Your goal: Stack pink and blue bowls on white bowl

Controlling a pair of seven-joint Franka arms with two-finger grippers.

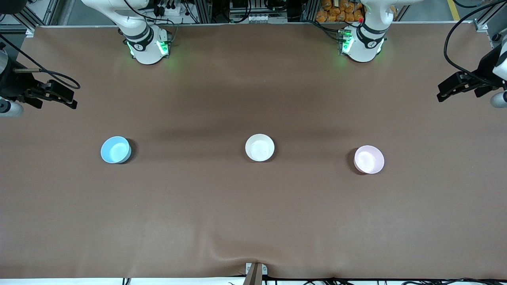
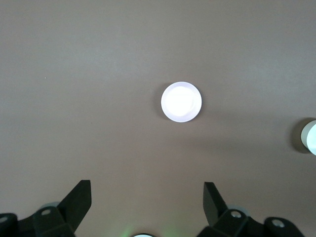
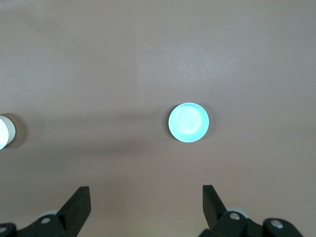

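Observation:
Three bowls stand in a row on the brown table. The light blue bowl point(image 1: 115, 149) is toward the right arm's end, the white bowl point(image 1: 259, 147) in the middle, the pink bowl point(image 1: 368, 159) toward the left arm's end. My left gripper point(image 1: 441, 92) hangs high over its end of the table, open and empty; its wrist view shows the pink bowl point(image 2: 181, 101) well ahead of the left gripper point(image 2: 147, 197) and the white bowl point(image 2: 310, 137) at the edge. My right gripper point(image 1: 71, 99) hangs open over its own end; the blue bowl point(image 3: 188, 122) lies ahead of the right gripper point(image 3: 146, 200).
The brown table cover point(image 1: 253, 217) has a small wrinkle at its front edge by a bracket point(image 1: 255, 272). The two arm bases point(image 1: 147, 45) point(image 1: 361, 43) stand along the table's back edge. The white bowl's rim point(image 3: 5, 132) shows in the right wrist view.

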